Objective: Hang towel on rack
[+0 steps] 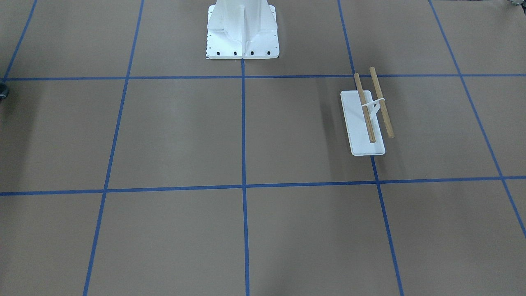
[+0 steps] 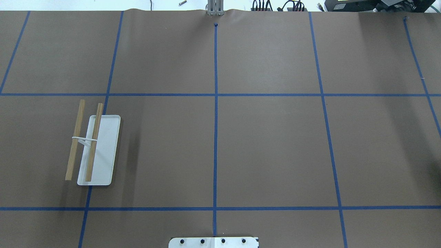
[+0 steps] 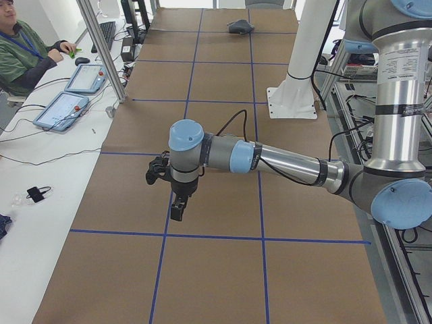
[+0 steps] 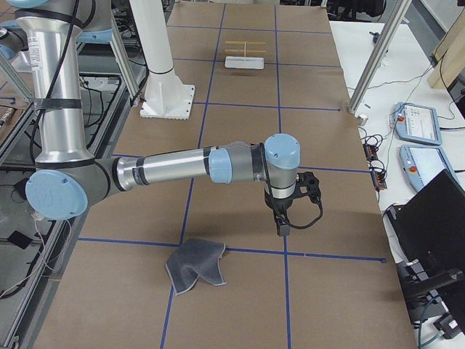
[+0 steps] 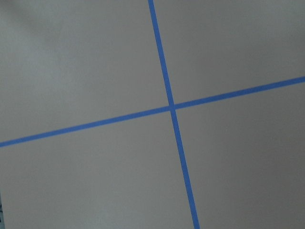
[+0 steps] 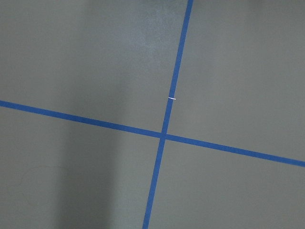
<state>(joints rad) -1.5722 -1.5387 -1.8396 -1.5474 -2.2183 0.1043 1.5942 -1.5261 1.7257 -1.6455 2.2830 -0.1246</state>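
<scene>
The towel (image 4: pixel 196 263) lies crumpled on the counter (image 4: pixel 327 291), well apart from the rack (image 4: pixel 245 54). The left pincer (image 3: pixel 177 210) and the right pincer (image 4: pixel 283 229) hang over the counter; whether they are open or closed I cannot tell.

I get soft, even light from overhead in every view, with no glare on the brown table (image 2: pixel 268 148). The rack (image 2: pixel 98 148) throws only a faint, blurred shadow toward the table's middle. Both wrist views look greyer and slightly soft, and the right one has a dim patch at lower left. The side views are bright and sharp.
</scene>
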